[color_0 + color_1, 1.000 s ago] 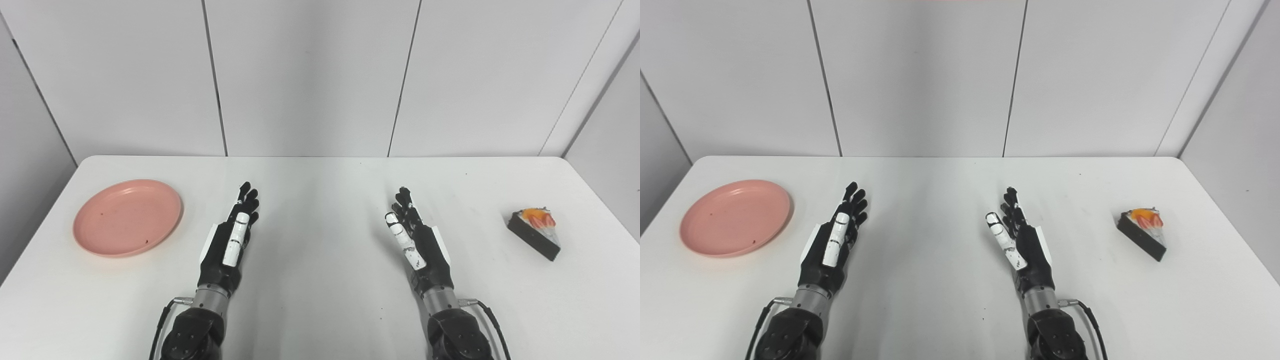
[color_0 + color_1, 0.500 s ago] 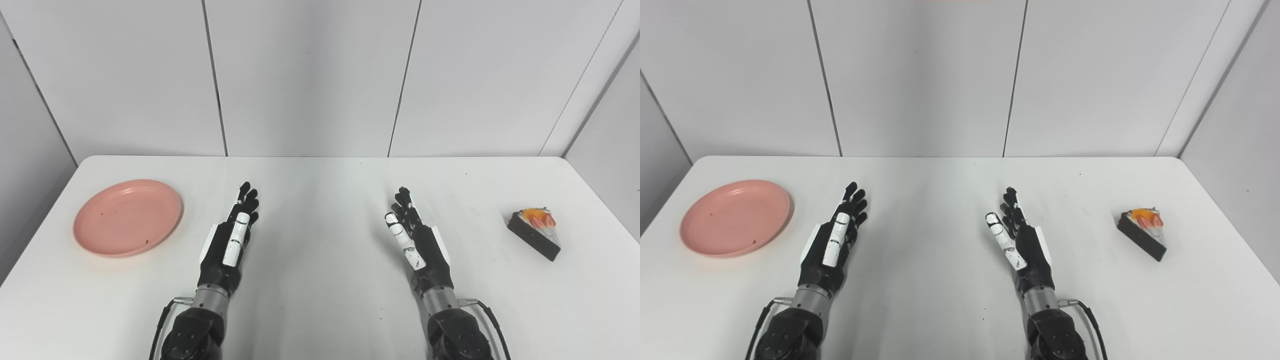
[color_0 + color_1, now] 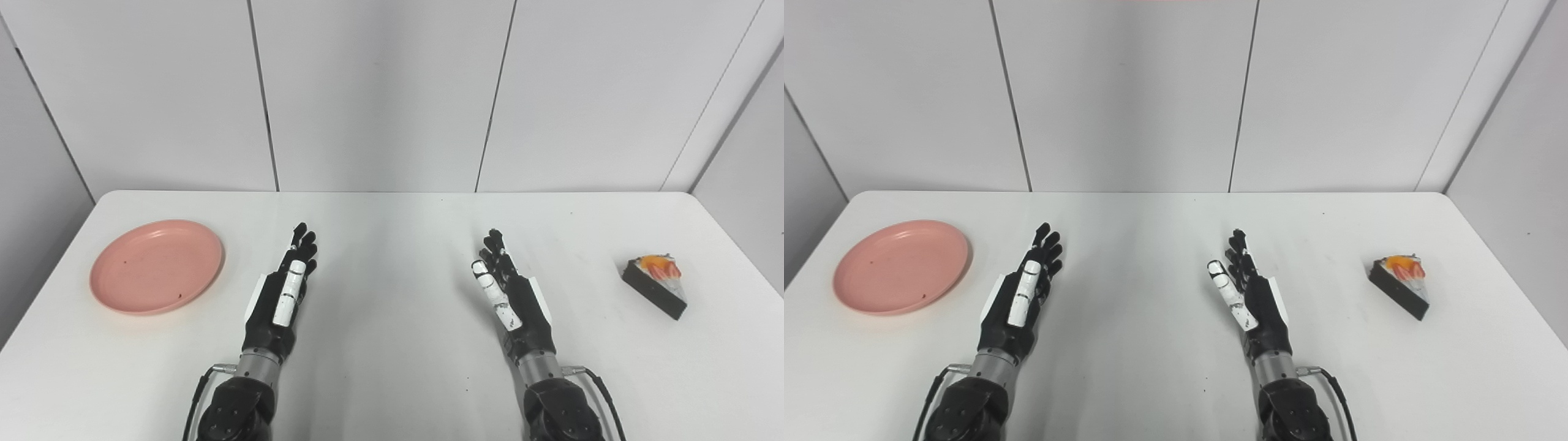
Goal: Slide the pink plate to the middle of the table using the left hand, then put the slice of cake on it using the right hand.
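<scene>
Looking down from the robot's head, we see a white desk (image 3: 392, 380) set against pale wall panels. At the far left of the desk lies the pink plate (image 3: 157, 266), round and shallow, resting flat with nothing on it and a few dark specks on its surface. It sits well apart from both hands and well to the left of the desk's middle.

Moving right, we come to the left robot hand (image 3: 282, 294), black with a white thumb. Its arm enters from the bottom edge, and the fingers reach straight out toward the far wall. We see it open and holding nothing, near the plate but not touching it.

Bare desk lies between the two hands. Then we reach the right robot hand (image 3: 511, 294), a mirror of the first, its fingers also stretched forward and apart, holding nothing.

At the far right, near the desk's edge, sits the slice of cake (image 3: 655, 285), a dark wedge topped with red and orange fruit. It rests directly on the desk, well apart from the right robot hand and far from the plate.
</scene>
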Available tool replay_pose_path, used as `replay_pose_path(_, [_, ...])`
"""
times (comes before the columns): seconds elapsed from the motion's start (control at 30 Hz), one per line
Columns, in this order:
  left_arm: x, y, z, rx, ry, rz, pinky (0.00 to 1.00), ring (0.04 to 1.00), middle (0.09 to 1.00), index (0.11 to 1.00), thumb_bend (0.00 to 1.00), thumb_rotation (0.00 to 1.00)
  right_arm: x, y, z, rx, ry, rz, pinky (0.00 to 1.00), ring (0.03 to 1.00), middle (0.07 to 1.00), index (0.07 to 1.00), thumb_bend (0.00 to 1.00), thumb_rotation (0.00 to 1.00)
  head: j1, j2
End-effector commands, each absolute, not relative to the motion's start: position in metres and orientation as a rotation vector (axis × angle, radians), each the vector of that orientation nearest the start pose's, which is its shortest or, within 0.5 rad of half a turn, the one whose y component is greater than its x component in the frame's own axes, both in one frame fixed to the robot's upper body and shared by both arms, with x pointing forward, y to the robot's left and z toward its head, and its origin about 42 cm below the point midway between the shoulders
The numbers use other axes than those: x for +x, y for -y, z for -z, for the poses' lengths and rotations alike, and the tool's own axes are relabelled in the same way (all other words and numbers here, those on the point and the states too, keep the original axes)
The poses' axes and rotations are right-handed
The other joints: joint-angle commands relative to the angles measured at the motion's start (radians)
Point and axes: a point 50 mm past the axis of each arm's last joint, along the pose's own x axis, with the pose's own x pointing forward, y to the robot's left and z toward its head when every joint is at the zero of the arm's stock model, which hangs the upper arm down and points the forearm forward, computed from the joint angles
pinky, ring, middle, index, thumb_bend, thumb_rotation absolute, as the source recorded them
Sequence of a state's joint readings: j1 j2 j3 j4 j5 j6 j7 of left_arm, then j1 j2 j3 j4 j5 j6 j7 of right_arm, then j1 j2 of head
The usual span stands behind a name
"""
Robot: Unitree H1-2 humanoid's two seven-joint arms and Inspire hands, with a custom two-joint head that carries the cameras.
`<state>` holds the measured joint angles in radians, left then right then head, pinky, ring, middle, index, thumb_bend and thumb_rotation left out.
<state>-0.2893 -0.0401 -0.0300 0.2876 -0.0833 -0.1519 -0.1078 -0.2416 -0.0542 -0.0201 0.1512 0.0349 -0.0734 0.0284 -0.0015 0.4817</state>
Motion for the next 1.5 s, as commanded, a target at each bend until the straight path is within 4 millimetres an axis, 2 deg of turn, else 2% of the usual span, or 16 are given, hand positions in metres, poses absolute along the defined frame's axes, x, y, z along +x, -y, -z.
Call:
replay_pose_path(0.0, [0.3577, -0.1639, -0.0950, -0.110, 0.091, 0.194, 1.00, 1.000, 1.000, 1.000, 0.59, 0.95, 0.3594, 0.2117, -0.1342, -0.010, 0.168, -0.065, 0.99, 0.966, 0.984, 1.000, 0.57, 0.75, 0.001, 0.001])
replay_pose_path(1.47, [0.3576, -0.1654, -0.0954, -0.124, 0.090, 0.201, 1.00, 1.000, 1.000, 1.000, 0.56, 0.97, 0.3609, 0.2103, -0.1333, -0.020, 0.170, -0.065, 1.00, 0.965, 0.982, 1.000, 0.60, 0.76, -0.004, 0.000])
